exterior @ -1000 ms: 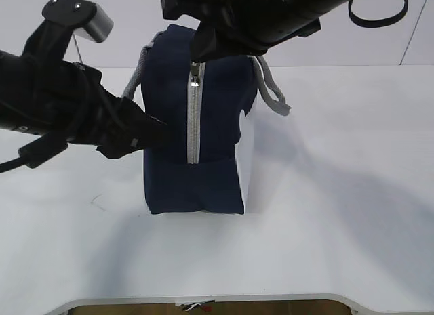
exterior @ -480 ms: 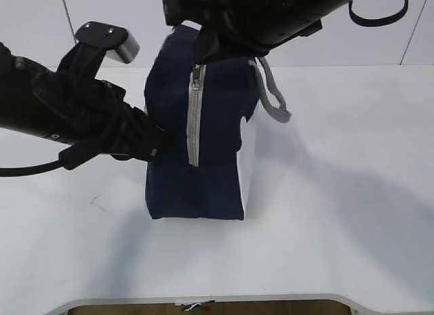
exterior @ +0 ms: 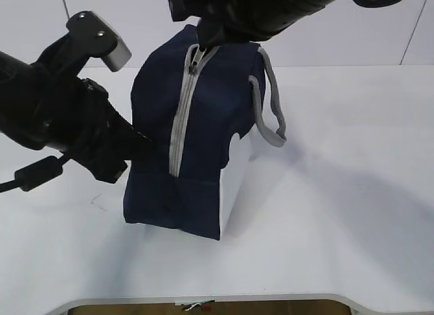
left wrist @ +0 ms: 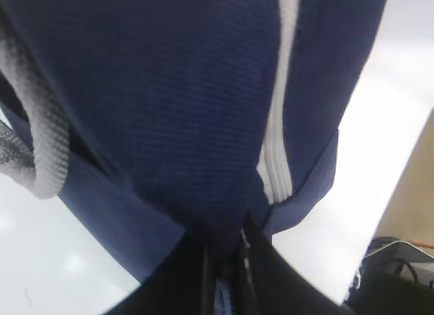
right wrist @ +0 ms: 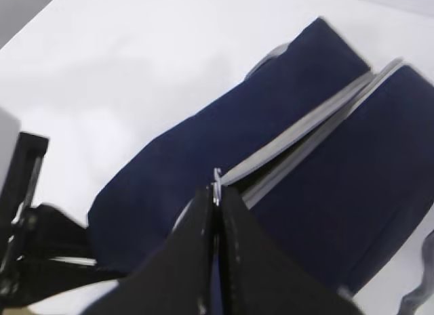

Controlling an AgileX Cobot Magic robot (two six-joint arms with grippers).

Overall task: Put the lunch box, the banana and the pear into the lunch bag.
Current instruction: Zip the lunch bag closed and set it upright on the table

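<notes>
Both arms pinch the partly zipped lunch bag (exterior: 196, 139) on the white worktop (exterior: 339, 213).

At 9 o'clock, the left gripper (left wrist: 224, 261) has its jaws shut on navy fabric, plain only from its wrist. At 12, the right gripper (right wrist: 217, 193) clamps the zipper pull (right wrist: 217, 176). The bag stands upright, leaning left, contents hidden.

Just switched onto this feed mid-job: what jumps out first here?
The navy lunch bag dominates the middle of the white table, leaning leftward with its grey zipper running down the facing side. The right gripper is shut on the zipper pull at the bag's top. The left gripper pinches the bag's fabric midway up its left side.
</notes>
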